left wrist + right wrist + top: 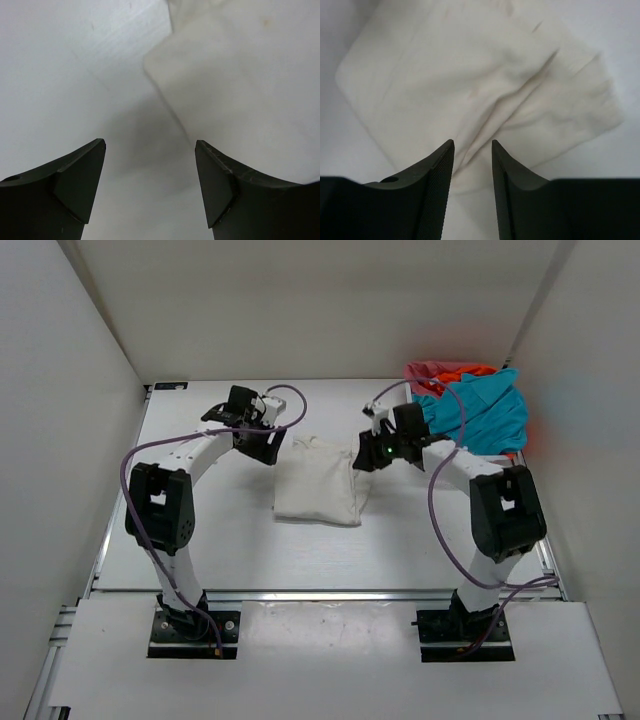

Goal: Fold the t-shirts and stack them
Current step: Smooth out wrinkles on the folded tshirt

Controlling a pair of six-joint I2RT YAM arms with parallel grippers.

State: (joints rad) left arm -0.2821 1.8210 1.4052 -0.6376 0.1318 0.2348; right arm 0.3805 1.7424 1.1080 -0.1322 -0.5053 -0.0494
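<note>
left gripper [150, 145]: jaws spread wide, nothing between them; low over bare table [200, 540], just off the left far corner of the white t-shirt [318, 485]; no contact seen

right gripper [472, 142]: jaws parted by a narrow gap only; above the white t-shirt's right edge, over a crease; nothing visibly pinched, cloth shows through the gap; whether the tips touch the fabric, cannot tell

white t-shirt: folded to a compact, roughly square packet, flat on the table between the two grippers; a few soft creases and one looser flap on the right-hand side

teal-blue t-shirt [480, 415]: crumpled, well to the right of and beyond the white t-shirt; top of a loose heap

orange t-shirt [470, 369]: under the teal one, only bits showing

pinkish-red t-shirt [428, 371]: far edge of the same heap, bunched

done, by my reading: one shirt of four folded and lying as the base of a stack

left, by my reading: perhaps tidy the white packet's right flap; three shirts to pull from the heap, fold, and lay on the white one; nothing stacked yet
</note>
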